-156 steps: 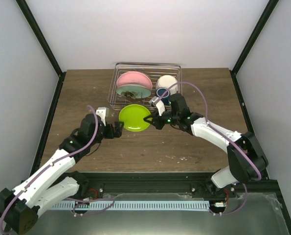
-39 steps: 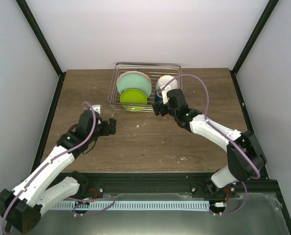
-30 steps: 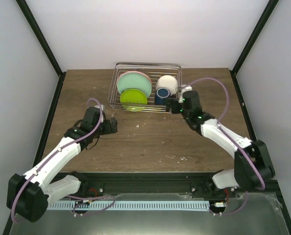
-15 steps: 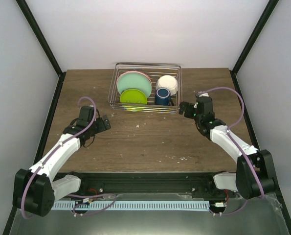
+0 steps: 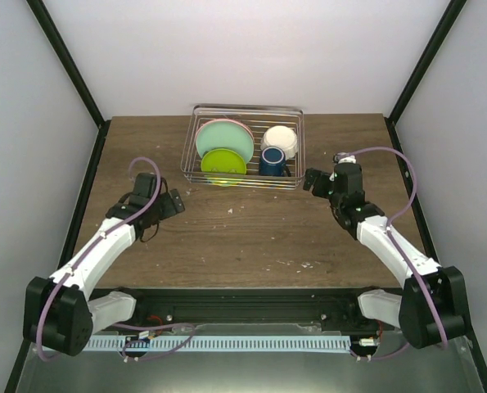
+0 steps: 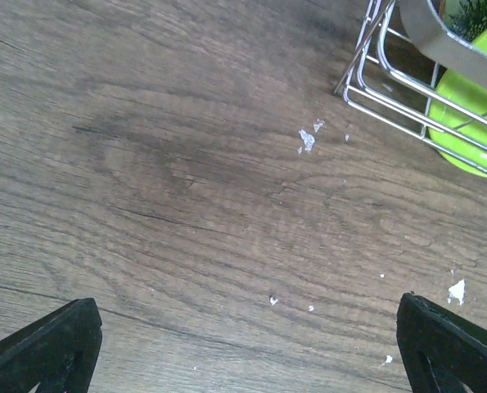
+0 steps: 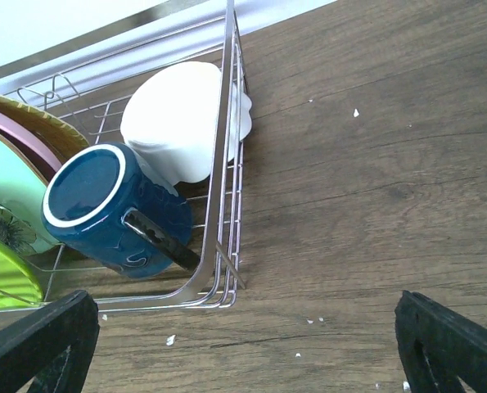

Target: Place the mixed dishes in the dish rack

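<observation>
As both white arms reach forward from their bases at the near edge, each runs low over the brown wood-grain table (image 5: 251, 237) with a purple cable looped along it.

Left arm: angled forward and slightly inward. The left gripper (image 5: 171, 203) points toward the rack's near-left corner but stays apart from it. In the left wrist view its black fingers (image 6: 42, 352) sit at the two bottom corners, spread wide, with only bare wood and white flecks (image 6: 307, 139) between them.

Right arm: angled forward and inward. The right gripper (image 5: 310, 181) is just beside the rack's near-right corner. It is also spread wide and holds nothing — its fingers (image 7: 38, 344) frame bare table.

The silver wire dish rack (image 5: 247, 106) sits at the far middle of the table with all the dishes in it:
- Left half, on edge: small yellow-lime ribbed plate (image 5: 223, 162) nearest, mint-green plate (image 5: 224, 139) behind it, pink plate (image 5: 245, 131) at the back with only its rim showing.
- Right half: dark blue mug (image 5: 271, 160) in front, tipped, with a white-ringed round end facing the right wrist camera and its handle toward the near wall.
- The small white scalloped bowl (image 5: 280, 139) is behind the mug, leaning on the right wall.

Markings — a dark flower print on the mint-green plate, partly cut off at the frame edge.
</observation>
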`<state>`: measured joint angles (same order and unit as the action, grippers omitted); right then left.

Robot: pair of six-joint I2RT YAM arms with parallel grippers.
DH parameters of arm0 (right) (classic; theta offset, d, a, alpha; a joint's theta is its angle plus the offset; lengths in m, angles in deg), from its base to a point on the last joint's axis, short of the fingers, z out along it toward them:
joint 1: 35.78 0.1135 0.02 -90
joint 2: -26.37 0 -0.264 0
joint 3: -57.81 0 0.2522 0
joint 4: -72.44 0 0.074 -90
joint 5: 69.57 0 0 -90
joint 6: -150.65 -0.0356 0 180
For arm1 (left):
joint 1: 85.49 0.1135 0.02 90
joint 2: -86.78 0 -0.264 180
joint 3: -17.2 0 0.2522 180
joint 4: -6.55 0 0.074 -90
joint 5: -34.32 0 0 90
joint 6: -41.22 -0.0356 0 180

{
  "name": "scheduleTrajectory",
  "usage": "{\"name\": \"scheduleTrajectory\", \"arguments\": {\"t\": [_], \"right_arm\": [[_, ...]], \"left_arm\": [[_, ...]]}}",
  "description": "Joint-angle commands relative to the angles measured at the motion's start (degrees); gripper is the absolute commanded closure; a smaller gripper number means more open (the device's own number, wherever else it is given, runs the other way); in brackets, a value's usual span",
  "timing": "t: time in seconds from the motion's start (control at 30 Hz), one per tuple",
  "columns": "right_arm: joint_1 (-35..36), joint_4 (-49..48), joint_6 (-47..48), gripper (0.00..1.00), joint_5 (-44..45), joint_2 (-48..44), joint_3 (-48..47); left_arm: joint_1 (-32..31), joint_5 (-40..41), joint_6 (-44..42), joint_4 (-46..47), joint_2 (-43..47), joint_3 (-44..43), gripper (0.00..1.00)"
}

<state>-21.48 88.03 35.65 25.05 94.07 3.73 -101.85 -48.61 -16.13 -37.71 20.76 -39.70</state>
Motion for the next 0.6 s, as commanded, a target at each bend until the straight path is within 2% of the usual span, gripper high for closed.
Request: {"name": "scheduleTrajectory", "arguments": {"t": [0.0, 0.33, 0.57], "right_arm": [[-0.6, 0.7, -1.3, 0.0, 0.2, -0.6, 0.4], [-0.6, 0.2, -2.4, 0.0, -4.0, 1.5, -0.6], [-0.5, 1.9, -1.3, 0.0, -1.3, -1.9, 0.4]], "left_arm": [[0.2, 2.6, 0.8, -3.1, 2.1, -1.7, 0.0], [0.2, 4.5, 2.4, -5.9, 11.0, 1.5, 0.0], [0.2, 3.2, 3.3, -5.5, 10.2, 1.8, 0.0]]}}
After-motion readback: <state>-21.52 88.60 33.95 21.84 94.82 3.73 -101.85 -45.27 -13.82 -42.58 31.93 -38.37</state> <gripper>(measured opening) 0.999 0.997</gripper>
